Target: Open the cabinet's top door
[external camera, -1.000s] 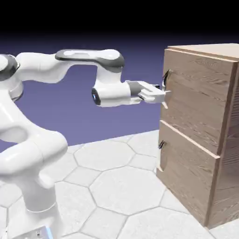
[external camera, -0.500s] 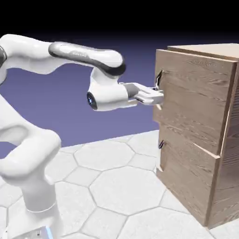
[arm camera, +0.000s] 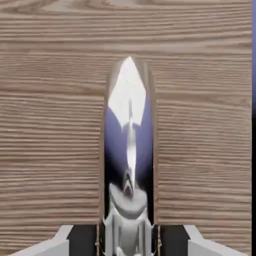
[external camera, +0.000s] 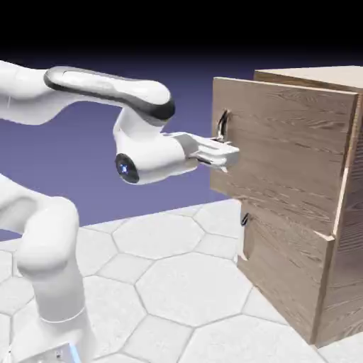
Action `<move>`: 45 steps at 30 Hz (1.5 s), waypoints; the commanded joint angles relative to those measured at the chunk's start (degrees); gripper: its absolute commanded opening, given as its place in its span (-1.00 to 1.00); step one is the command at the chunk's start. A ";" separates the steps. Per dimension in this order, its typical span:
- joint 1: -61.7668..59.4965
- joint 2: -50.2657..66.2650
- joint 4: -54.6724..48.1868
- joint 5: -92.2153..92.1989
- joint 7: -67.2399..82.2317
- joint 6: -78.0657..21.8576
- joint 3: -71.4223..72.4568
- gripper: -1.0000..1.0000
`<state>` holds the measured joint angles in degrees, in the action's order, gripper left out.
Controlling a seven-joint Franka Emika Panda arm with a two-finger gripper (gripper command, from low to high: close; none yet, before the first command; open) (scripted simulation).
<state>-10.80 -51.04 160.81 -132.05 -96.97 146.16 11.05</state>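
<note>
My fingers (arm camera: 82, 240) are closed on the shiny curved handle (arm camera: 129, 135) of the top door (external camera: 283, 145), one on each side of it. The door stands partly open, its handle edge swung out from the cabinet (external camera: 308, 74) toward me, the far edge still against the cabinet's side. Below it, the lower door (external camera: 283, 262) sits shut, its own small dark handle (external camera: 245, 215) near the exterior view's left edge of that panel.

It looks like a simulated robot test scene (rendered, by its smooth surfaces): a white robot arm (external camera: 142, 145) and a wood-grain cabinet (external camera: 291, 205) stand on pale floor tiling (external camera: 195, 291) in a pattern of large polygons, before a plain blue-violet backdrop (external camera: 163, 170) fading to black.
</note>
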 commanded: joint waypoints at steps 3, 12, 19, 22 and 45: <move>1.44 -2.71 2.38 7.44 -3.63 -2.44 -4.37 -1.00; 1.35 -9.19 7.09 29.87 -13.06 -12.30 -17.31 -1.00; -3.73 -9.79 7.26 45.25 -17.33 -25.11 -26.60 -1.00; -5.32 -8.27 5.85 52.23 -18.02 -31.60 -31.90 -1.00; 20.29 22.89 -31.35 84.23 -9.74 -81.80 -79.65 -1.00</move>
<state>9.49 -28.16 129.45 -47.85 -106.73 64.41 -68.59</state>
